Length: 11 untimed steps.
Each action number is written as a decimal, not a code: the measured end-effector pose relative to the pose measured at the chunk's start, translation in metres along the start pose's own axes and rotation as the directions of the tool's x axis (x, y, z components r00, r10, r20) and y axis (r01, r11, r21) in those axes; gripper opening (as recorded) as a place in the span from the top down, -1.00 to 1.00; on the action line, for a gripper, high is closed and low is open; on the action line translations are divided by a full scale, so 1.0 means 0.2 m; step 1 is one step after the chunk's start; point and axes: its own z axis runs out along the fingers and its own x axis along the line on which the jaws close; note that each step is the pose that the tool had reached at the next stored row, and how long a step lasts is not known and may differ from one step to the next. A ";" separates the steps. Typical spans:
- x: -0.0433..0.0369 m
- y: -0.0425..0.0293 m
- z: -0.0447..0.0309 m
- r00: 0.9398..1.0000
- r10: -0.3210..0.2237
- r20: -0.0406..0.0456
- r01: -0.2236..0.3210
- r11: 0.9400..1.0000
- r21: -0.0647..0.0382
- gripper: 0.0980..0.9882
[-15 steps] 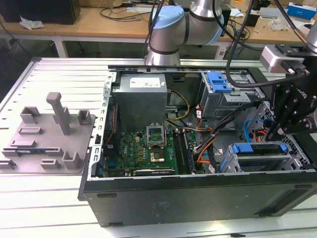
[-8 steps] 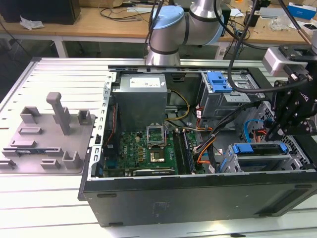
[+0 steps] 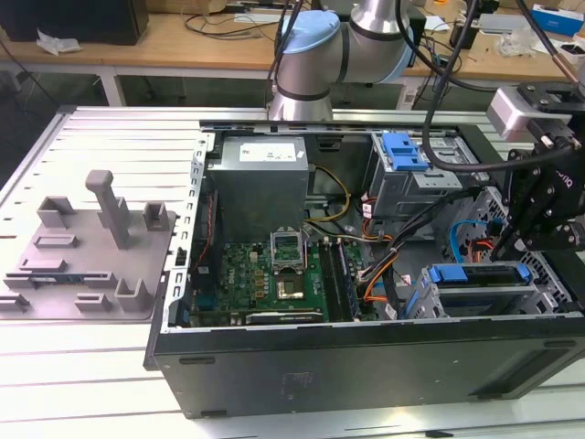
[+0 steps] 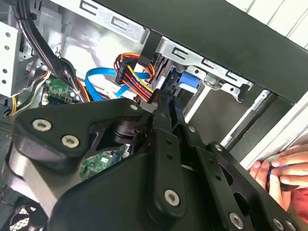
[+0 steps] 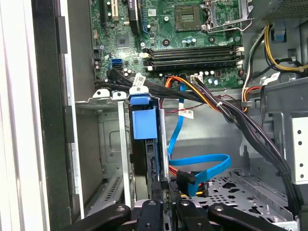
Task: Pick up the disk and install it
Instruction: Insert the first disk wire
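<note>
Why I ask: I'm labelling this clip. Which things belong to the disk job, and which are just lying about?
Job: the disk, the gripper, the drive bay.
Lying about: power supply, motherboard, grey fixture tray, a person's hands.

The disk (image 3: 476, 273) sits deep in its metal cage (image 3: 475, 300), so in the exterior view only its blue top edge is visible and the rest is hidden. The gripper (image 3: 535, 215) is cut by this view's right edge. In the second wrist view the gripper's black links cover much of the case (image 4: 231, 38), and 2 hands are cut by the picture's edge.
</note>
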 end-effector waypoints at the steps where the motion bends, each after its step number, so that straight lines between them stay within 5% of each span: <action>1: 0.000 0.000 0.000 1.000 0.002 0.000 -0.002 1.000 0.000 0.84; 11: 0.011 -0.007 0.000 1.000 0.017 -0.003 -0.017 1.000 0.000 0.84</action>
